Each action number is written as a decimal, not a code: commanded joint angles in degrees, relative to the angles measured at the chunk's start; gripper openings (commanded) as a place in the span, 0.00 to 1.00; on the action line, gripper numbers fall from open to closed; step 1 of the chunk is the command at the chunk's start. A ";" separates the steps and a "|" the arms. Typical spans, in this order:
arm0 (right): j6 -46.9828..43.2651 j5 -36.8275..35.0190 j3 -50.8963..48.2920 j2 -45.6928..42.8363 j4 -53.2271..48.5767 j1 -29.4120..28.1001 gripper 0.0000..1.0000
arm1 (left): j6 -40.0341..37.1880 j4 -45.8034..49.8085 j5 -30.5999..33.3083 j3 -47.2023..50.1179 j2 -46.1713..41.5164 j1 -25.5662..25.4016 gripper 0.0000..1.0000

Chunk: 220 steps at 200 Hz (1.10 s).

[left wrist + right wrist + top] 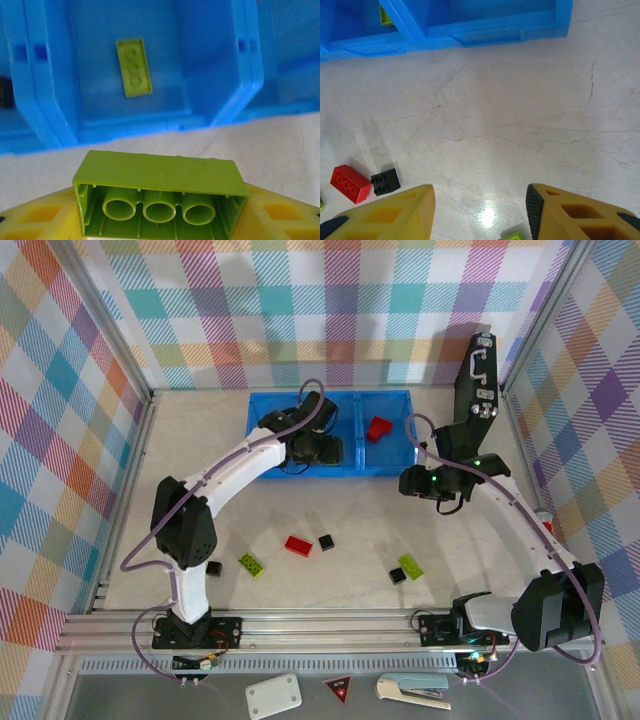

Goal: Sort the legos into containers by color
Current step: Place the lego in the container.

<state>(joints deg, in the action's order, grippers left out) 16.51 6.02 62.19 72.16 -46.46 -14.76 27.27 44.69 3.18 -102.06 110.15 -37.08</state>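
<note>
Table (pixel 350 510): pale marbled top with hairline cracks. Blue tray (pixel 390 450) sits at the far edge. 6 loose legos lie on the bare top, all nearer than the tray and well apart from it:
- Past its left end: left black cube (pixel 213 567), left lime brick (pixel 251 564).
- Below its middle: red brick (pixel 298 545), middle black cube (pixel 326 541) just beside.
- Below its right end: right black cube (pixel 398 576), right lime brick (pixel 411 566), just beside each other.

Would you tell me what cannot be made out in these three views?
- Top view: the left gripper covers the tray's middle compartment, hiding its contents.
- Left wrist view: the held brick is cut by the bottom edge; a dark shape at the left edge is cut off, unidentifiable.
- Right wrist view: a green brick by the open right gripper is cut by the bottom edge, so its size is unclear.
</note>
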 commanded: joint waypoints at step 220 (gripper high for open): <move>1.74 -0.64 -2.25 -3.61 -3.86 -0.45 0.53 | -0.04 -16.03 11.37 -22.48 31.56 4.82 0.64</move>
<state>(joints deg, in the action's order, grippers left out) 17.98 5.96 60.05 69.91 -48.66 -15.03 26.24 30.65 13.23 -122.43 140.38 -32.88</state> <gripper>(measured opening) 0.530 0.631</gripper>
